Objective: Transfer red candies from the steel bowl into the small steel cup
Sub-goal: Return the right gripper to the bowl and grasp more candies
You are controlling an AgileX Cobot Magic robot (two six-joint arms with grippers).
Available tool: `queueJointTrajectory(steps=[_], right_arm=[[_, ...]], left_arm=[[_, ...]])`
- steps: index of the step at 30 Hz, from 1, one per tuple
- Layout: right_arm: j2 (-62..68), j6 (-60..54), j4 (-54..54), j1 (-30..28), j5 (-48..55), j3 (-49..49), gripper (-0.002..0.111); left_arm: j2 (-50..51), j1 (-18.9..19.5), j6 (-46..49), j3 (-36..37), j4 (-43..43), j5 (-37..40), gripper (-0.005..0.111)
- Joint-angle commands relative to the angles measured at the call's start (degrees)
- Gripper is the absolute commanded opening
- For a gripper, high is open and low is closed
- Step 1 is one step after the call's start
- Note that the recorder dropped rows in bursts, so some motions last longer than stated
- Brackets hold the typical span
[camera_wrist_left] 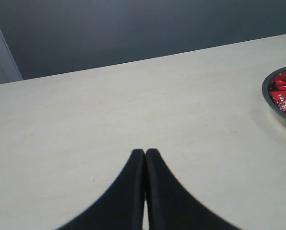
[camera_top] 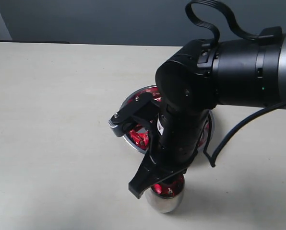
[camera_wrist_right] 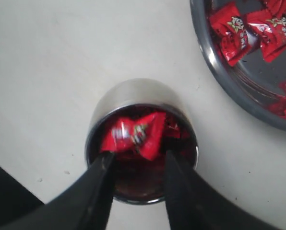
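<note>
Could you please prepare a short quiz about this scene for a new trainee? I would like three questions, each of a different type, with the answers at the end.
1. Fill in: red candies lie in the steel bowl and also in the small steel ____.
2. Choose one: the right gripper hangs above A) the steel bowl, B) the small steel cup, C) neither of them.
3. True or false: the left gripper is wide open.

Key
1. cup
2. B
3. False: its fingers are pressed together.
</note>
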Motion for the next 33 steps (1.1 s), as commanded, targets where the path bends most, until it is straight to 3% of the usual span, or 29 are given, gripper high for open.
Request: queueJointTrajectory(steps=[1, 12, 16, 25, 33], right_arm=[[0.0, 0.2, -0.6, 0.1, 0.3, 0.1, 0.036], [-0.3, 6.0, -13.7, -0.2, 1.5, -4.5, 0.036], [-0.1, 6.0, -15.3, -2.9, -0.3, -7.0, 0.036], [5.5, 1.1, -8.4, -15.7, -2.9, -7.5, 0.036], [13.0, -3.3, -3.4, -20.0, -3.7, -8.0, 0.036]], left_arm=[[-0.2, 0.1, -0.3, 0.3, 0.1, -0.4, 0.000], [-0.2, 0.1, -0.3, 0.3, 0.1, -0.4, 0.000], [-0.2, 0.1, -0.3, 0.3, 0.1, -0.4, 0.000], [-0.2, 0.1, -0.3, 0.3, 0.1, -0.4, 0.000], [-0.2, 0.1, -0.3, 0.3, 0.1, -0.4, 0.000]])
